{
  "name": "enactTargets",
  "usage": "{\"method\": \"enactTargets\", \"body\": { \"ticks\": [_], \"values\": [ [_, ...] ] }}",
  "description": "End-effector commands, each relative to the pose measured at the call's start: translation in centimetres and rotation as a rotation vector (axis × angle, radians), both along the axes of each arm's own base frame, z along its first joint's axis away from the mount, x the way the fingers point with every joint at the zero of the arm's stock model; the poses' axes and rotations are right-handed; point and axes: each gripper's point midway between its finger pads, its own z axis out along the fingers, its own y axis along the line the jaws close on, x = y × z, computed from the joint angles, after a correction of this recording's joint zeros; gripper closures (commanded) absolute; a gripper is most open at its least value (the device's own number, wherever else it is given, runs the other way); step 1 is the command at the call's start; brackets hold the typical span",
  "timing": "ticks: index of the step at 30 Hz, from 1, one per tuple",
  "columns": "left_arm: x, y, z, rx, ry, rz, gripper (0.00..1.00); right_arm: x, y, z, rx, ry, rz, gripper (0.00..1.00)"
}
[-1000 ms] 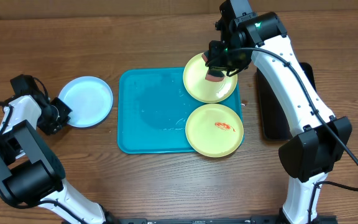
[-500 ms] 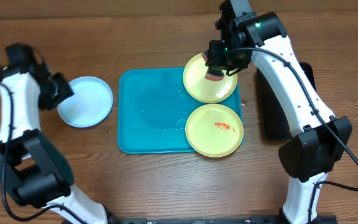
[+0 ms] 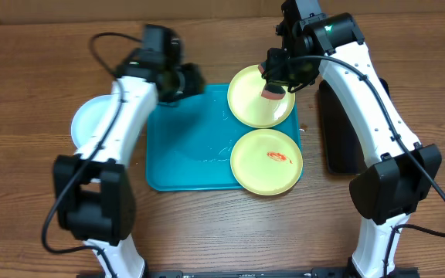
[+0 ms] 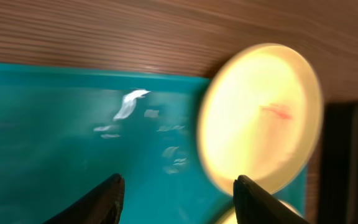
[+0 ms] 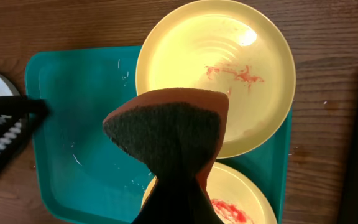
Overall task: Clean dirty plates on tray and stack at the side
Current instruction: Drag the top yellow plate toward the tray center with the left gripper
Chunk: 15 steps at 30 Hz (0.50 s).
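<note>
Rust-brown sponge (image 5: 166,134), clenched in the right jaws, hangs over the far yellow plate (image 3: 246,99) at the right edge of the tray (image 3: 184,150) — press it flat on the red smear (image 5: 235,73), scrub gently. Left jaws hover released above the tray — they could steady the plate.

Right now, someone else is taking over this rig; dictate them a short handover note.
Left hand: open, empty, above the tray's rear edge.
Right hand: shut on the sponge, over the rear yellow plate.
Light blue plate: on the table left of the tray, no smear visible; likely done.
Front yellow plate: with the rear one at the tray's right side, both red-smeared.
Left: wipe both, stack them at the side.
</note>
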Motion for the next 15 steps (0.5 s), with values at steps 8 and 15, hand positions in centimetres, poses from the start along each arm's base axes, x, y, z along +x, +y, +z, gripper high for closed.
{"method": "enactTargets", "body": {
  "ticks": [8,15],
  "values": [
    [-0.8,-6.5,-9.2,-0.006,0.164,0.025,0.52,0.0,-0.2,0.7,0.003,-0.011,-0.007,0.96],
    [0.0,-6.7,-11.5,-0.015,0.175,0.073,0.70,0.0,-0.2,0.7,0.004,-0.013,-0.007,0.96]
  ]
}}
